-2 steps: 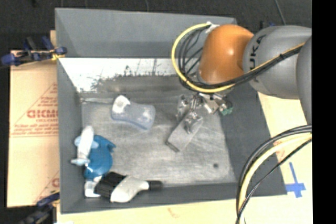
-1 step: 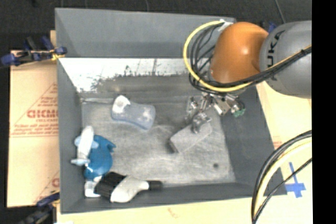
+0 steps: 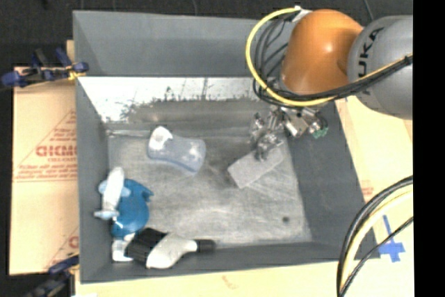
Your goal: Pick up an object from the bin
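My gripper (image 3: 265, 147) hangs low at the bin's right side, its fingertips right at the upper end of a flat grey block (image 3: 252, 168) that lies tilted on the floor. Whether the fingers touch or clasp the block is unclear. A pale blue, translucent bottle-like thing with a white cap (image 3: 176, 150) lies to the left, near the bin's middle.
At the left wall lies a blue and white plastic toy (image 3: 125, 206). Along the front wall a white and black brush-like tool (image 3: 165, 248) lies flat. The orange cover and yellow cables of the arm hang over the bin's back right corner.
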{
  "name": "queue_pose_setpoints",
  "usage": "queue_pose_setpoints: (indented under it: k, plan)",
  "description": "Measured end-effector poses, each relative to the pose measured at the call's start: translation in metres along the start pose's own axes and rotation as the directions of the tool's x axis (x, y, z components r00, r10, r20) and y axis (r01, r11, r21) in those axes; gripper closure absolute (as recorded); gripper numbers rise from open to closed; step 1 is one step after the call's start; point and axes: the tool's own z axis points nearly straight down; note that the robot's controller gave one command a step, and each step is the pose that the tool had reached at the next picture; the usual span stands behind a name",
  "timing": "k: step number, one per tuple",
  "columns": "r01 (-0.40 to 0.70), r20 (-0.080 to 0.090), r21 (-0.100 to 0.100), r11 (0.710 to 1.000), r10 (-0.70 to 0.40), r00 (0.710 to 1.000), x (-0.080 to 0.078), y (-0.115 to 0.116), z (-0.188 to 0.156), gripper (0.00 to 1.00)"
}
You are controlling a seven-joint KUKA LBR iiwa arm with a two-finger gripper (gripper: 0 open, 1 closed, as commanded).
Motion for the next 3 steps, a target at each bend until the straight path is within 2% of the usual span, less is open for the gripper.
queue_pose_setpoints:
  k: [1, 2, 3]
  plan:
    - [0.015, 0.001, -0.003, 1.000, -0.015, 1.000, 0.027, -0.006, 0.014, 1.00]
    - [0.014, -0.014, -0.010, 1.000, -0.014, 1.000, 0.030, -0.003, -0.013, 1.00]
    - [0.021, -0.006, -0.005, 1.000, -0.021, 1.000, 0.024, -0.001, -0.076, 1.00]
